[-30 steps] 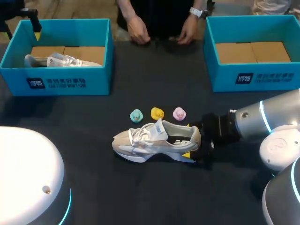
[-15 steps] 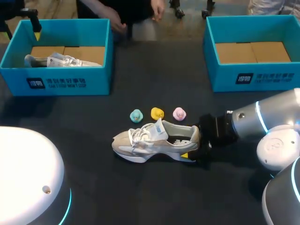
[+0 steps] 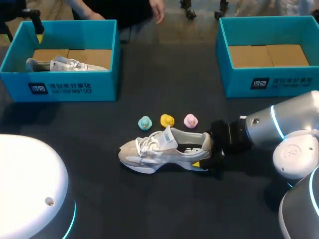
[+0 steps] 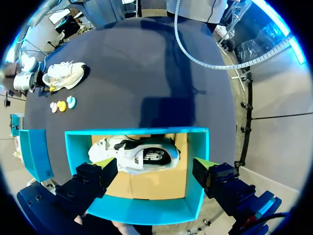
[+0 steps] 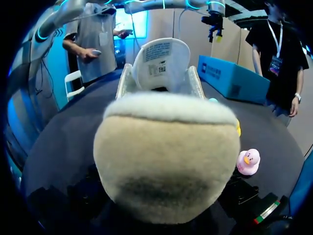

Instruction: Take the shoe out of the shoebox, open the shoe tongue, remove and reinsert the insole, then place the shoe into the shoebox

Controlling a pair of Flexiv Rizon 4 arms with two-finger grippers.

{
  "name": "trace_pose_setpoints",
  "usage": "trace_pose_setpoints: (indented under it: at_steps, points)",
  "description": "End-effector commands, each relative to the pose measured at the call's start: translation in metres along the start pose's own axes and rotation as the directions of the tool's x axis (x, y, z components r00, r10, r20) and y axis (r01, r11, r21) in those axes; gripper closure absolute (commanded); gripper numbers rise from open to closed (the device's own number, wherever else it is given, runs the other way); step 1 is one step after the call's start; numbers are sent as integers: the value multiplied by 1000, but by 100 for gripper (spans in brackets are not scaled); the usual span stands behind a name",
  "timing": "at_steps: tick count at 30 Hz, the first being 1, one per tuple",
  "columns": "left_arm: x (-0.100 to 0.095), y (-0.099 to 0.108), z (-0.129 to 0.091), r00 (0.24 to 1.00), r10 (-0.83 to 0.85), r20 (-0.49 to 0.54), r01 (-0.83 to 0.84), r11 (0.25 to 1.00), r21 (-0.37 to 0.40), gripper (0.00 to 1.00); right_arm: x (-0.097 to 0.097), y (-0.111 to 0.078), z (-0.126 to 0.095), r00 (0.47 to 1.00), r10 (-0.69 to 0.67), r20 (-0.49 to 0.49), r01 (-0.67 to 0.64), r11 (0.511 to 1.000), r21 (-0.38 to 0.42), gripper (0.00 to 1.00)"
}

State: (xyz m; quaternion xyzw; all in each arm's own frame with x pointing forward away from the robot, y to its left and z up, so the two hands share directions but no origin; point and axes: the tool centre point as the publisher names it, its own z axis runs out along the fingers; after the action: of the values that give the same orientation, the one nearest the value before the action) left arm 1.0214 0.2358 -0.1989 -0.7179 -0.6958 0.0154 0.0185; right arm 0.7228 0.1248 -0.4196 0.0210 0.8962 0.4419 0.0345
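Head and wrist views. The grey-and-white sneaker lies on its sole at mid-table, toe toward the left arm's side, tongue raised. The right gripper sits at the sneaker's heel, which fills the right wrist view. Whether this claw has closed on the heel cannot be told. The left gripper hangs spread wide and empty above the left shoebox, which holds a second sneaker. The right shoebox shows only its cardboard floor.

Hazards, as judged:
- **Sliding:** if the heel is merely nudged rather than clamped, the sneaker may skid or yaw across the dark table toward the three toy ducks, blue, yellow and pink, which stand just beyond it.
- **Dragging:** pulling the insole without a firm heel hold would likely lift the whole sneaker.
- **Folding:** the raised tongue could fold back and block the opening.
- **Reach:** the left gripper is well apart from the sneaker and must cross the table.
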Motion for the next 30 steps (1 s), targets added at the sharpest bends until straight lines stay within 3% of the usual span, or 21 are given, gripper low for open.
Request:
trace_pose_setpoints:
  at_steps: [1,30]
  points:
    - [0,-1,0,1000,1,-1,-1,1000,-4,0,3,2,-4,1000,1,4,-1,1000,7,100]
    - [0,-1,0,1000,1,-1,-1,1000,-4,0,8,-8,-2,1000,16,-12,-16,1000,2,100]
